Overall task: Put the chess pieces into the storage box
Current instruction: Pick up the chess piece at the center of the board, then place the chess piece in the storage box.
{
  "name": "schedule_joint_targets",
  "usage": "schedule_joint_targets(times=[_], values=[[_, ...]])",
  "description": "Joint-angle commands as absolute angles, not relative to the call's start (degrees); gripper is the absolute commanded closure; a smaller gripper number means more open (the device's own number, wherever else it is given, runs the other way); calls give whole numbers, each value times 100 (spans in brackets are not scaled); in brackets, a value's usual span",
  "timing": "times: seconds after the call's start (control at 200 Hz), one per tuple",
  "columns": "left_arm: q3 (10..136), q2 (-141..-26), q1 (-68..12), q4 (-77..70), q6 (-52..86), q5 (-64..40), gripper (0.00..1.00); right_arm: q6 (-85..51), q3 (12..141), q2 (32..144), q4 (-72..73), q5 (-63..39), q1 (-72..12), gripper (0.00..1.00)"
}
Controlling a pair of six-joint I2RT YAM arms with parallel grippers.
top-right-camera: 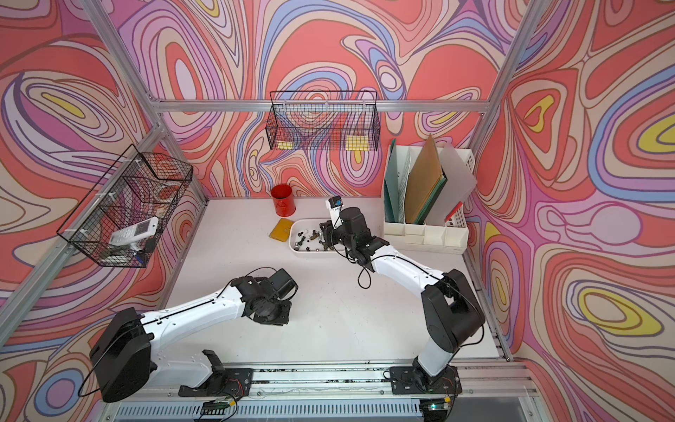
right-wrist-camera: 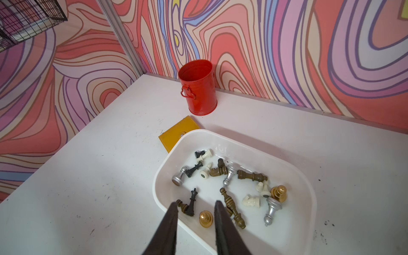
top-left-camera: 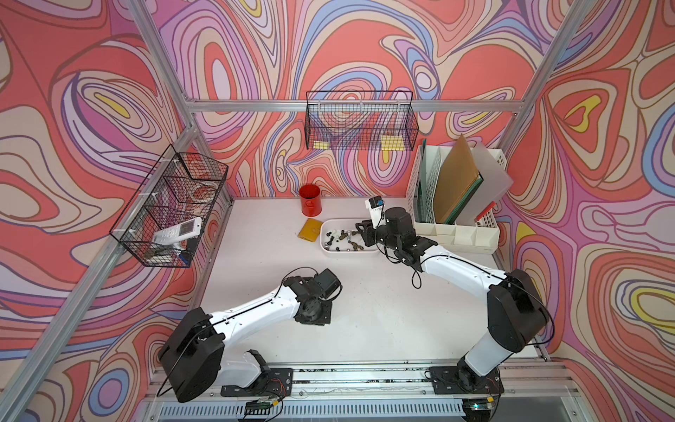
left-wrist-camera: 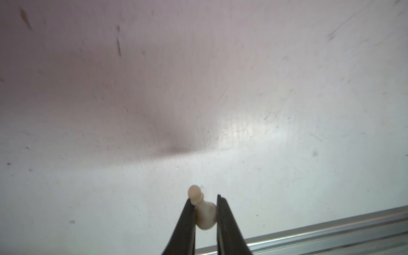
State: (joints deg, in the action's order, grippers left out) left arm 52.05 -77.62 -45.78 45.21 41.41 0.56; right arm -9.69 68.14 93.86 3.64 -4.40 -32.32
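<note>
My left gripper point(left-wrist-camera: 204, 198) is shut on a cream-white pawn point(left-wrist-camera: 205, 214), one of the chess pieces, held just above the bare table. In both top views the left wrist point(top-left-camera: 314, 296) hides those fingers and the pawn. The storage box point(right-wrist-camera: 242, 141) is a shallow white tub at the back of the table point(top-left-camera: 323, 237) point(top-right-camera: 292, 239). Several chess pieces point(right-wrist-camera: 229, 174) lie in it: bronze, black, silver, gold and cream. My right gripper point(right-wrist-camera: 196, 204) hangs open over the box's near rim with nothing between its fingers; in a top view it is at the box's right end point(top-left-camera: 361, 232).
A red cup point(top-left-camera: 310, 200) point(right-wrist-camera: 198, 88) stands behind the box by the back wall. A flat yellow pouch point(top-left-camera: 310, 230) point(right-wrist-camera: 174, 136) lies against the box's left end. A white file organiser point(top-left-camera: 456, 204) stands at back right. Wire baskets point(top-left-camera: 171, 204) point(top-left-camera: 361, 120) hang on the walls. An aluminium rail point(left-wrist-camera: 331, 231) edges the table.
</note>
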Motion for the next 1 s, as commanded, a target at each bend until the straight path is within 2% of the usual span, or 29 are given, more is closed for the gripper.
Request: schedule_joint_targets(times=[0.0, 0.15, 0.391, 0.561, 0.691, 0.826, 0.926, 0.996], values=[[6254, -8246, -4563, 4634, 3318, 832, 83, -1010, 6761, 8999, 93, -82, -3234, 70], [8157, -9564, -4452, 4603, 2359, 1186, 82, -945, 6415, 8549, 167, 344, -3234, 70], [10536, -11521, -4005, 4148, 1626, 855, 83, -563, 6059, 7928, 45, 1373, -3210, 71], [11372, -12528, -3818, 3346, 1260, 715, 83, -390, 5732, 7633, 244, 1635, -3121, 72], [11925, -13090, -3711, 3381, 1197, 916, 82, -266, 5558, 7566, 386, 1753, -3040, 72], [12056, -13340, -3627, 3392, 1157, 972, 76, -238, 5555, 7632, 420, 1744, -2904, 72], [12047, -13353, -3593, 3456, 1202, 952, 62, -237, 5607, 7716, 422, 1714, -2874, 72], [11971, -13275, -3586, 3472, 1234, 880, 58, -259, 5633, 7762, 444, 1669, -2865, 72]])
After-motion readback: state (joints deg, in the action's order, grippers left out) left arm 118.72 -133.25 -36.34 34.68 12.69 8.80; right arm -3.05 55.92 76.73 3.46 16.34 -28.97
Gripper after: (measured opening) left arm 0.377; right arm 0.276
